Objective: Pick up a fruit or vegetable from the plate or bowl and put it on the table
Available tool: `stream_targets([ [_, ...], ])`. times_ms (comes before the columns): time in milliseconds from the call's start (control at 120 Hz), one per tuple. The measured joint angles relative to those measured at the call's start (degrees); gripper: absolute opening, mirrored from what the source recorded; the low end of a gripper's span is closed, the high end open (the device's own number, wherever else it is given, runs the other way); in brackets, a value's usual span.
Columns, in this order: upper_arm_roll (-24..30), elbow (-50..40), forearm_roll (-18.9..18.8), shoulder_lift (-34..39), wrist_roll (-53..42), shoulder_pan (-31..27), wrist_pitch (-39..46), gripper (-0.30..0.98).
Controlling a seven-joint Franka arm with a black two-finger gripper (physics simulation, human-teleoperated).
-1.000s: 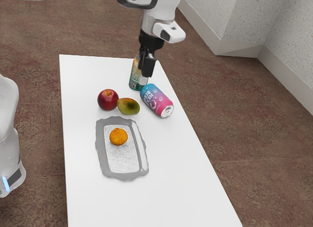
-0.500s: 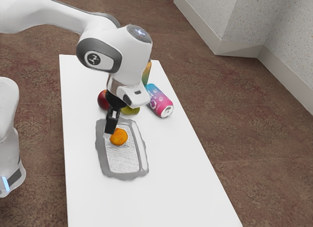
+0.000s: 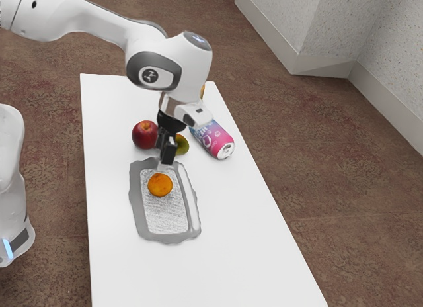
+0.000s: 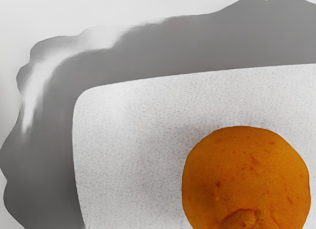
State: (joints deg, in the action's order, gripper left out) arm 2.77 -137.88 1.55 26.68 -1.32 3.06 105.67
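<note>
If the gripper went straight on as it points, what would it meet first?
Most likely the orange; my gripper points down toward it. Depth is unclear, so it might meet the tray beside the fruit instead.

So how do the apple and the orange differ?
The apple is deep red; the orange is orange-colored. The apple sits directly on the table, while the orange rests on the gray tray. The apple looks slightly larger than the orange. Both are roundish fruits.

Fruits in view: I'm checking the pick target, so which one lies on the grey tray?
The orange is the one on the grey tray; the red apple and greenish mango lie off it, on the white table.
</note>
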Motion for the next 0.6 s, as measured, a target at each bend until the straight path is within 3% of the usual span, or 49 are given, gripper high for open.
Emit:
stream_targets([
  [250,3.7,-0.7,1.5,-0.5,-0.5,1.1,2.8,0.69],
  [600,4.5,-3.7,3.6,-0.3,-0.9,1.4,3.1,0.69],
])
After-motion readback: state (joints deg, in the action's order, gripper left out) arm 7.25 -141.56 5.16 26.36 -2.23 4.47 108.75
